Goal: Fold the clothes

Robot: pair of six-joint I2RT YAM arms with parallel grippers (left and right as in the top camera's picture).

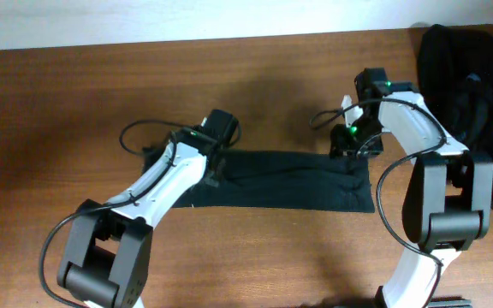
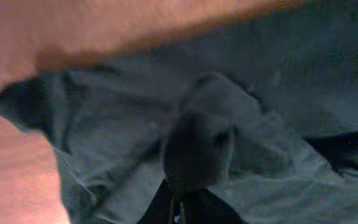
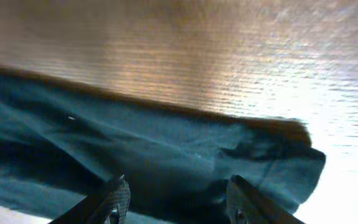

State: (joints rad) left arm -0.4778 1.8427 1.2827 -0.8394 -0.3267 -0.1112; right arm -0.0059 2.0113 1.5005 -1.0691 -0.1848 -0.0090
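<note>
A black garment lies folded into a long flat strip across the middle of the wooden table. My left gripper is at the strip's left end. In the left wrist view my left gripper is shut on a pinched-up bunch of the cloth. My right gripper is at the strip's right end. In the right wrist view my right gripper stands open just above the black cloth, with the fingers well apart and gripping nothing.
A heap of more black clothes sits at the table's back right corner, beside the right arm. Loose black cables loop off the left arm. Bare wood shows beyond the strip's far edge.
</note>
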